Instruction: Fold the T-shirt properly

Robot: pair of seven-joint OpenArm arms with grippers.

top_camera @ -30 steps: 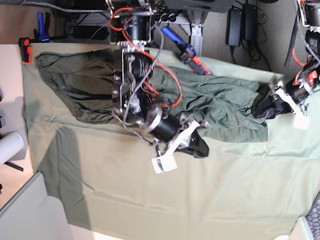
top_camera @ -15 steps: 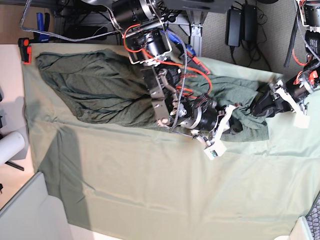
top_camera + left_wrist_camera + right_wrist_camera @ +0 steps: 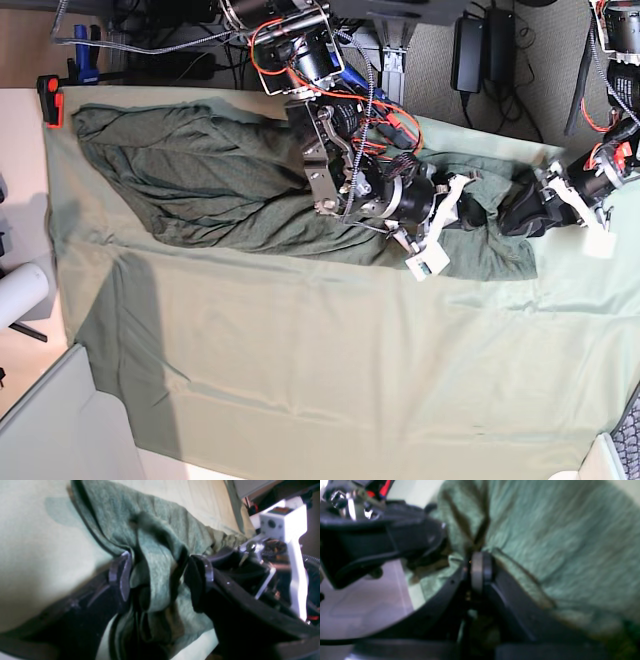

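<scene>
The dark grey-green T-shirt lies wrinkled along the far side of the pale green table cloth. My right gripper reaches across to the shirt's right end. In the right wrist view its fingers are pressed together and pinch shirt fabric. My left gripper is close beside it at the shirt's right edge. In the left wrist view a thick fold of shirt fills the gap between its two fingers, and the left gripper is part open around it.
A red clamp and a blue clamp sit at the far left corner. A white roll lies left of the table. A grey box stands at the bottom left. Power bricks lie on the floor behind.
My right arm has swung to the right across the shirt, from its front middle edge to its right end beside the left gripper. The left arm has barely moved.
</scene>
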